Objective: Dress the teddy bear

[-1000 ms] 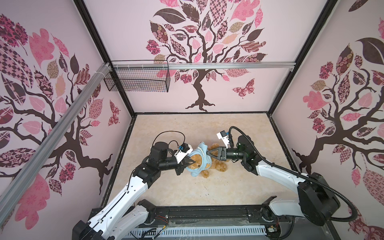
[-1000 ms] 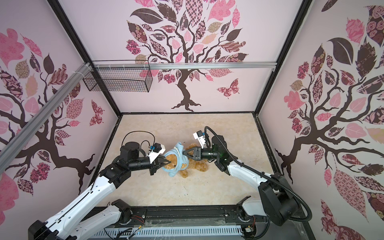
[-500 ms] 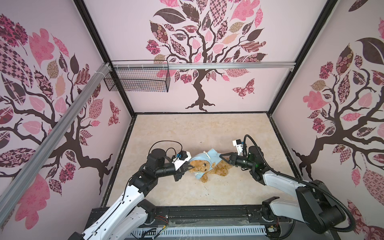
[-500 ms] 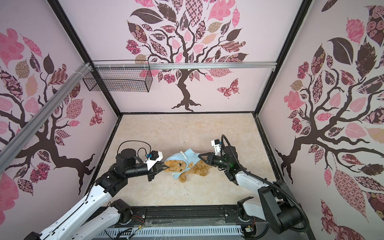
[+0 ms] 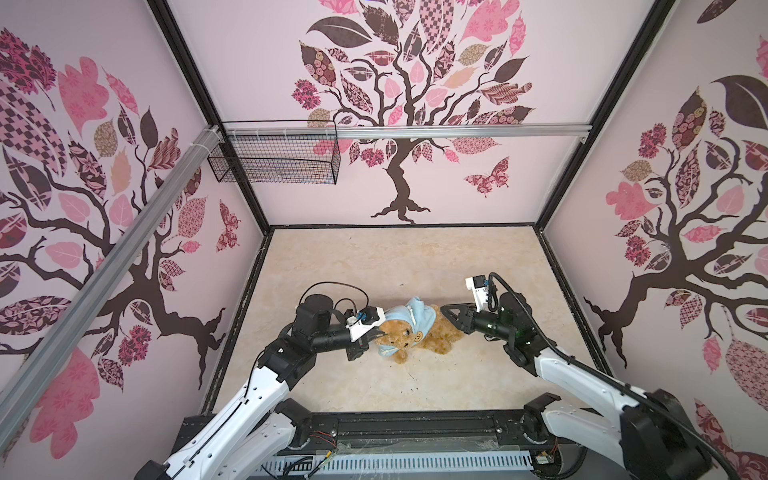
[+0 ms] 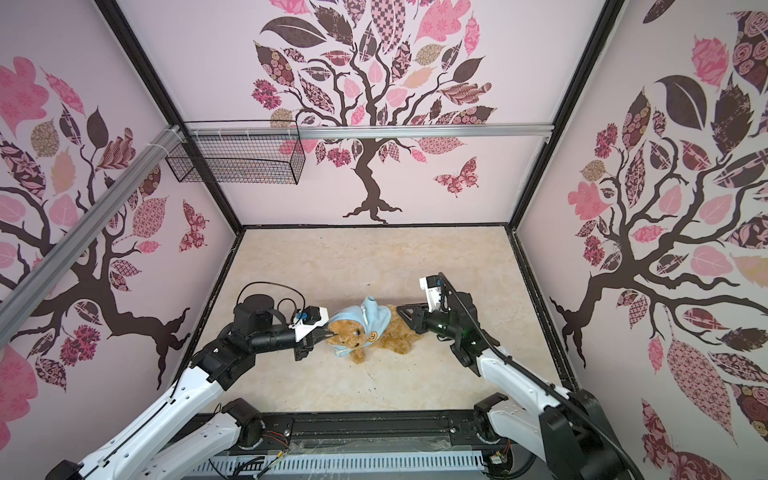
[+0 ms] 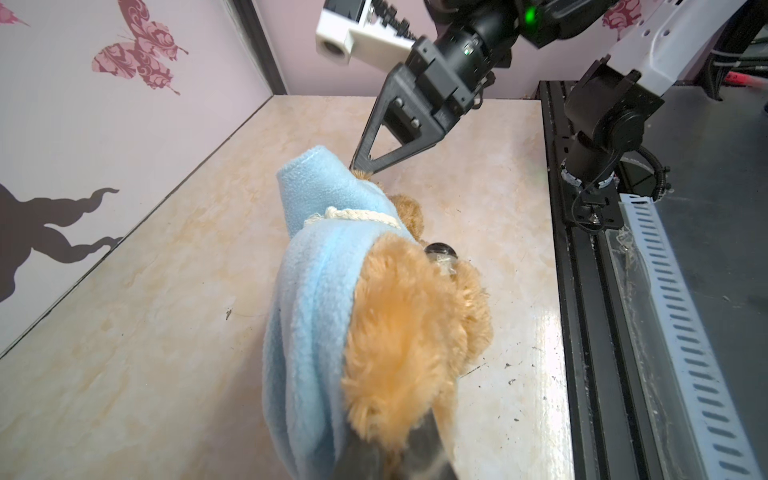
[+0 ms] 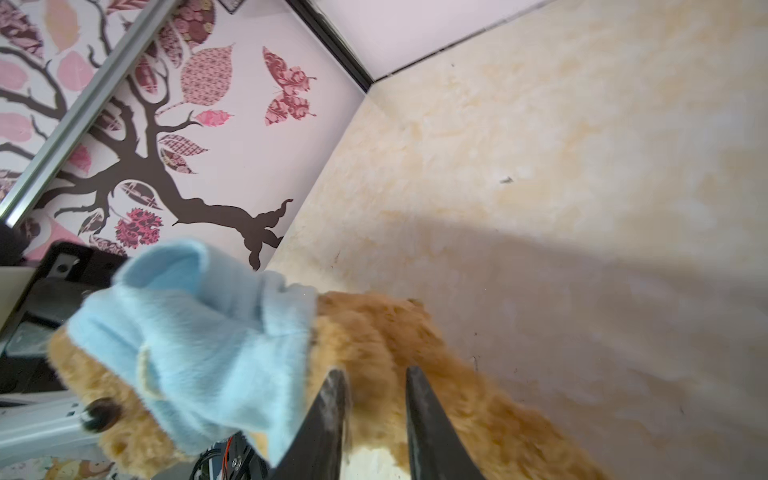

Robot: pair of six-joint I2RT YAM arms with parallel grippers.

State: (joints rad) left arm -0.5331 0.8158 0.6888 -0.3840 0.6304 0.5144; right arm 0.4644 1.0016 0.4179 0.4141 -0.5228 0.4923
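Observation:
The teddy bear (image 5: pixel 441 334) (image 6: pixel 400 336) lies on its side mid-table, golden-brown. A light blue shirt (image 5: pixel 417 316) (image 6: pixel 371 315) is bunched over its head and shoulders; body and legs are bare. My left gripper (image 5: pixel 376 335) (image 6: pixel 328 335) is shut on the fur at the bear's head, pinched beside the shirt's edge in the left wrist view (image 7: pixel 395 453). My right gripper (image 5: pixel 444 310) (image 6: pixel 400 310) stands open at the bear's back. Its fingers (image 8: pixel 332 399) are parted over the fur (image 8: pixel 374 332), next to the shirt (image 8: pixel 199 332).
A black wire basket (image 5: pixel 274 163) hangs from the aluminium rail on the back wall. Patterned walls close in three sides. A black frame rail (image 5: pixel 415 428) runs along the table's front edge, close to the bear in the left wrist view (image 7: pixel 582 291).
The right gripper, shut half a second ago and stretched out to the right, has opened and now sits at the bear's back. The bear has settled on the table. The left grip is unchanged.

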